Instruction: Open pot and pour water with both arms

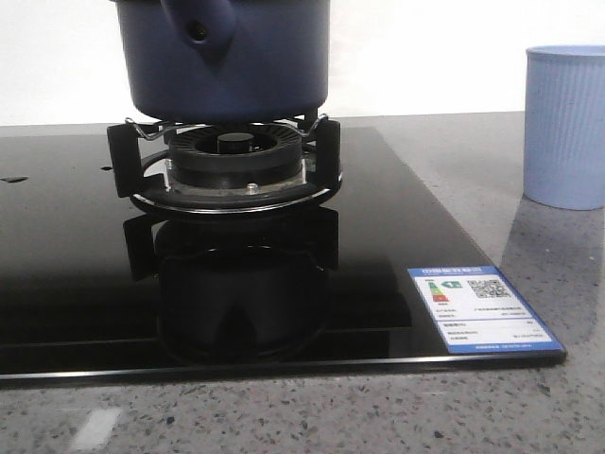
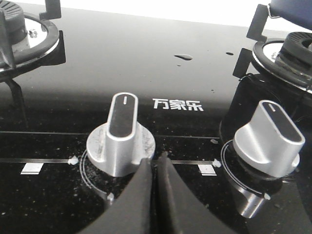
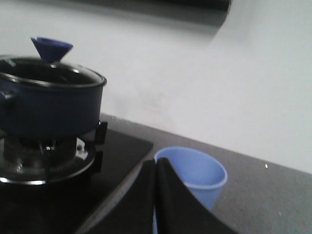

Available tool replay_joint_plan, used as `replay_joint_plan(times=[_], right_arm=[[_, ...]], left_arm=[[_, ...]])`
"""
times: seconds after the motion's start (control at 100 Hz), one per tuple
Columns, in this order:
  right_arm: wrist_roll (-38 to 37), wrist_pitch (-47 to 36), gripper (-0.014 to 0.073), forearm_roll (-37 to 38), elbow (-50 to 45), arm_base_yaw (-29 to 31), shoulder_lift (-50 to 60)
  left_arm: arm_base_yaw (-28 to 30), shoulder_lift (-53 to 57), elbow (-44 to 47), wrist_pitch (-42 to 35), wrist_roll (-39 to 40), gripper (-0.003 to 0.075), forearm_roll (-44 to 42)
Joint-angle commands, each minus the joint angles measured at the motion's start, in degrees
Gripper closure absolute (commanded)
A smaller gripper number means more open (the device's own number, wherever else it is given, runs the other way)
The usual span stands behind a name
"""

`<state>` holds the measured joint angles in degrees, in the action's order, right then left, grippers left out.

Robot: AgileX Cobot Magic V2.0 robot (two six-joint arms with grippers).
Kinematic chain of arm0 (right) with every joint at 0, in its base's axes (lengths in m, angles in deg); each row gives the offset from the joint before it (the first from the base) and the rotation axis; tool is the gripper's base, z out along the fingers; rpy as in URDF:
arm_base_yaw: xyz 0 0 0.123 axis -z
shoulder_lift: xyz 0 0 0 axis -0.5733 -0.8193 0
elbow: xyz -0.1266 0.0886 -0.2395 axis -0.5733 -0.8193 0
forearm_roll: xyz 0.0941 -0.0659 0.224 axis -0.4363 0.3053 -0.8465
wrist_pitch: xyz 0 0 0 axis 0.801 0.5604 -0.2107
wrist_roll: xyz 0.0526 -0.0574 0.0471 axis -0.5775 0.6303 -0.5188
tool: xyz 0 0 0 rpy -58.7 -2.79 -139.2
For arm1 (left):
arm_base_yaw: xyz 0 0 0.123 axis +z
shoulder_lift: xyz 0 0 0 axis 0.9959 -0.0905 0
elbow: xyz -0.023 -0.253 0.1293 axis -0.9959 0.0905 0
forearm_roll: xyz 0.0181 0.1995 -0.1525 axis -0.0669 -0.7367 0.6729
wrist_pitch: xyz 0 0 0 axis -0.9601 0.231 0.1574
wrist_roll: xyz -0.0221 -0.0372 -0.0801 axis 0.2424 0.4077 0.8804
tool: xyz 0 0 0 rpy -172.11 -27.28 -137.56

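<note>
Front view: lidded blue pot (image 1: pixel 227 61) on burner (image 1: pixel 232 161), cup (image 1: pixel 565 126) well apart

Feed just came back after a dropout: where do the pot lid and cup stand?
The lid sits on the blue pot on the burner; the cup stands upright beside the stove. Left gripper and right gripper are both shut, holding nothing. That fits before opening or after re-covering.

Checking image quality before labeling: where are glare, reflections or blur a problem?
Front view: the glossy hob mirrors the burner and the pot is cropped. Left wrist view: sharp, highlights on the knobs. Right wrist view: soft, dim; pot lid and cup blurred.
</note>
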<state>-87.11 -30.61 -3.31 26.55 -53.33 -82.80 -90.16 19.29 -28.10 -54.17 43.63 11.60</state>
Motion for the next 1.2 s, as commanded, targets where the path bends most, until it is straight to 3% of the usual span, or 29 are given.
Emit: replay_joint_plan(times=[0.0,0.32,0.4,0.59,0.86,1.19], right_arm=[[-0.04,0.0,0.0652,0.47,0.43,1.88,-0.01],[-0.04,-5.16,0.0652,-4.1,-15.5,13.11,6.38],[-0.04,6.07,0.0652,-4.1,-15.17,13.49,10.62],[-0.04,20.34,0.0652,-9.24,-15.55,13.64,18.78],[7.56,20.43,0.0652,-9.07,-15.55,13.77,19.61],[7.58,20.43,0.0652,-9.07,-15.55,13.77,19.72]], left_arm=[[-0.42,1.58,2.21,-1.64,0.58,0.0739,1.02],[-0.42,1.58,2.21,-1.64,0.58,0.0739,1.02],[-0.42,1.58,2.21,-1.64,0.58,0.074,1.02],[-0.42,1.58,2.21,-1.64,0.58,0.074,1.02],[-0.42,1.58,2.21,-1.64,0.58,0.0739,1.02],[-0.42,1.58,2.21,-1.64,0.58,0.074,1.02]])
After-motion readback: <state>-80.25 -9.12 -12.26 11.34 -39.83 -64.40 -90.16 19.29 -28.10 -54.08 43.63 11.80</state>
